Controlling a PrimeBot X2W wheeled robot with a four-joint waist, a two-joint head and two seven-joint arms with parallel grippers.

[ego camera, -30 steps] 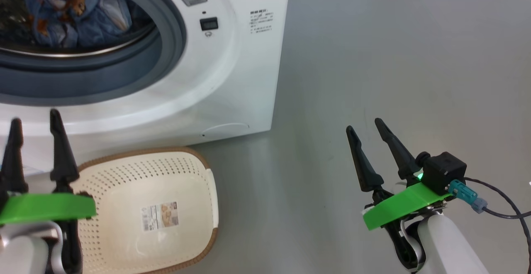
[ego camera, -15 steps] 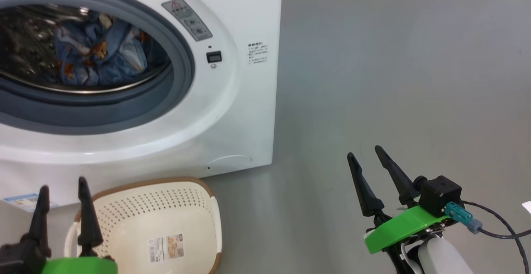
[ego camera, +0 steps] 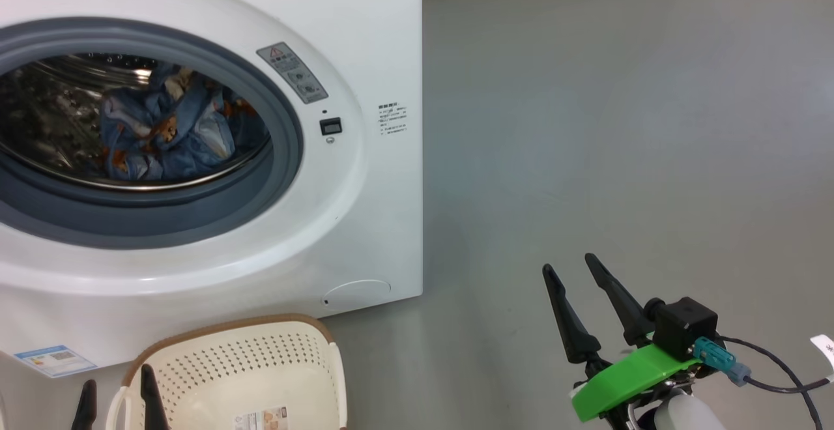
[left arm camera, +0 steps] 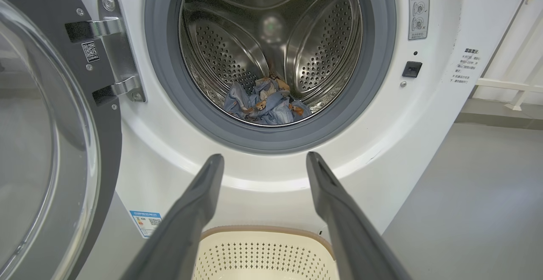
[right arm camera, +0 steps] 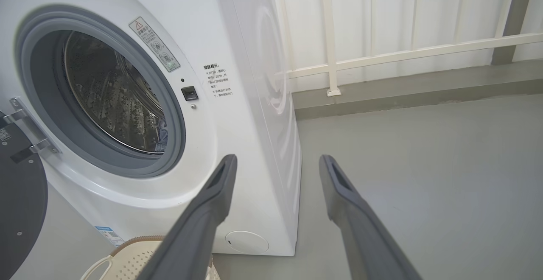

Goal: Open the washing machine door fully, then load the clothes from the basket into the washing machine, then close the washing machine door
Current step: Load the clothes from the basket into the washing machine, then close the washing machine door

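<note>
White washing machine [ego camera: 365,221], its door [left arm camera: 46,144] swung wide open; the cream basket [ego camera: 260,358] on the floor [ego camera: 586,124] before it looks empty, the blue clothes [ego camera: 166,133] lying in the drum [left arm camera: 322,29]. My left end effector [left arm camera: 264,157] and right end effector [right arm camera: 278,158] stand wide, holding nothing. Left to do, I judge: close the door.

- The right gripper [right arm camera: 278,159] has its two dark fingers spread wide, holding nothing.
- The washing machine [right arm camera: 237,38] stands to their left, with its door [right arm camera: 17,212] open at the left edge.
- A sliver of blue clothes [right arm camera: 161,133] shows inside.
- The basket [right arm camera: 135,256] sits on the floor [right arm camera: 424,165] in front.
</note>
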